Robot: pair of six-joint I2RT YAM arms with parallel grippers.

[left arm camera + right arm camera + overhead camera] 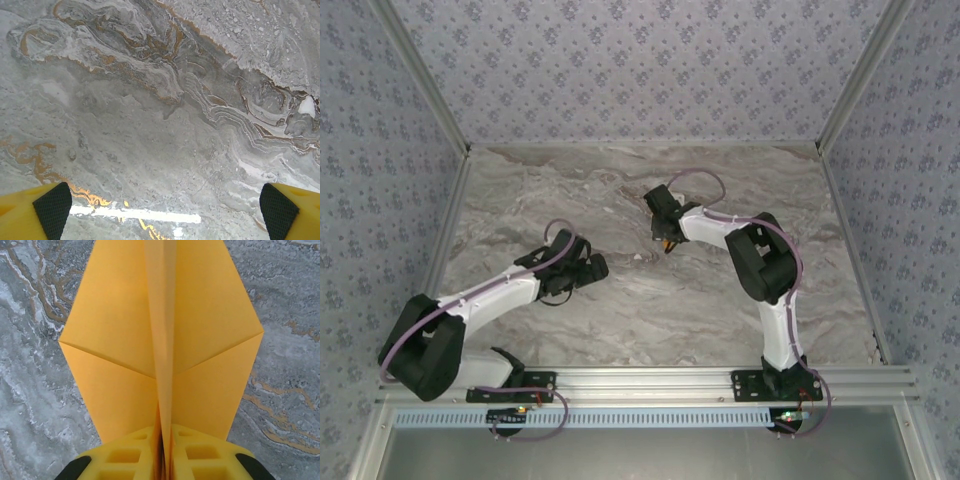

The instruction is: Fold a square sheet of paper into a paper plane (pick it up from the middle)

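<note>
The right tool (162, 452) pinched the paper plane (115, 335) over the middle of the counter (30, 390).
Its jaws were closed tight on the plane's upright centre fold, orange wings spread to either side; the left tool (165, 210) hung wide open over the marble, holding nothing.

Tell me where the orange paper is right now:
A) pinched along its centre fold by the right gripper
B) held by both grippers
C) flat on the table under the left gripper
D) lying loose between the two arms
A: in the right wrist view the paper plane has its centre ridge running down between the right gripper's closed yellow fingers, while the left gripper stands wide open over bare table.
</note>
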